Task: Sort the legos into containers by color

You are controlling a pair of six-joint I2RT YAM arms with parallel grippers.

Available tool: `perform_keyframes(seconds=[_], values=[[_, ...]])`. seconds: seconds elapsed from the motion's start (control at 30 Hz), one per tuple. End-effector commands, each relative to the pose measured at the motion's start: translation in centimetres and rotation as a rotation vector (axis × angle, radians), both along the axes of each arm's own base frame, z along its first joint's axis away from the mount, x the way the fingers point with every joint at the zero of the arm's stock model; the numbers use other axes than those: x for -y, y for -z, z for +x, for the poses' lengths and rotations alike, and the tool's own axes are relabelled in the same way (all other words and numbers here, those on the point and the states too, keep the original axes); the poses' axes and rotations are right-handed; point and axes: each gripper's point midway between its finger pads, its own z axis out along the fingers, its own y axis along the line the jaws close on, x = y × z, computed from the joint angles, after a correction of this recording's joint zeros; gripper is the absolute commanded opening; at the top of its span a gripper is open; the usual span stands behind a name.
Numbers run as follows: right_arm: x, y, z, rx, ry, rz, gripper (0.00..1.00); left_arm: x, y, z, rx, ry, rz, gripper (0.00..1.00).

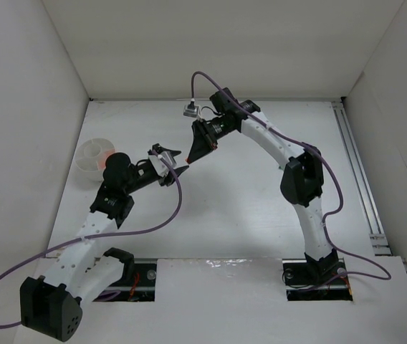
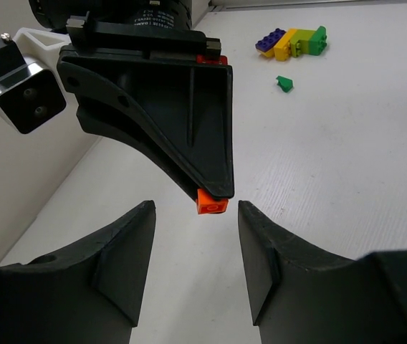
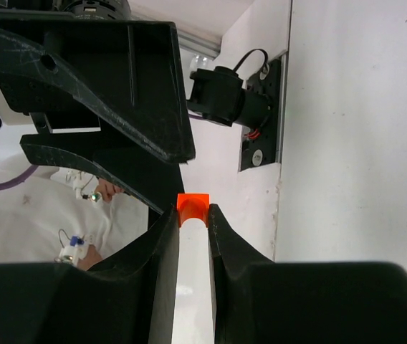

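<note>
My right gripper [image 3: 193,219] is shut on a small orange lego [image 3: 193,203], pinched at its fingertips above the table. In the left wrist view that orange lego [image 2: 212,203] hangs from the right gripper's tips just beyond my left gripper [image 2: 195,209], which is open and empty, its fingers either side of and just short of the brick. In the top view both grippers meet at mid-table, left [image 1: 180,163] and right [image 1: 192,156]. The white bowl [image 1: 82,155] stands at the left and holds something orange-red.
A joined row of purple, yellow, lime and green legos [image 2: 293,41] lies on the table beyond the grippers, with a loose green lego [image 2: 284,84] near it. White walls enclose the table on the left, back and right.
</note>
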Motion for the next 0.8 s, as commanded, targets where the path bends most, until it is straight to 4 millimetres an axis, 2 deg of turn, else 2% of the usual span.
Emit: perform_keyframes(seconds=[0.0, 0.4, 0.43, 0.77], values=[[-0.2, -3.0, -0.8, 0.099, -0.01, 0.062, 0.03, 0.6, -2.2, -0.2, 0.061, 0.025, -0.035, 0.45], [-0.4, -3.8, -1.2, 0.117, -0.011, 0.068, 0.03, 0.6, -2.0, -0.3, 0.045, 0.025, -0.045, 0.42], [-0.4, -3.8, -1.2, 0.117, -0.011, 0.068, 0.03, 0.7, -1.3, -0.1, 0.028, 0.024, -0.039, 0.41], [-0.4, -4.7, -1.9, 0.127, -0.025, 0.087, 0.03, 0.8, -1.5, -0.2, 0.037, 0.025, -0.042, 0.39]])
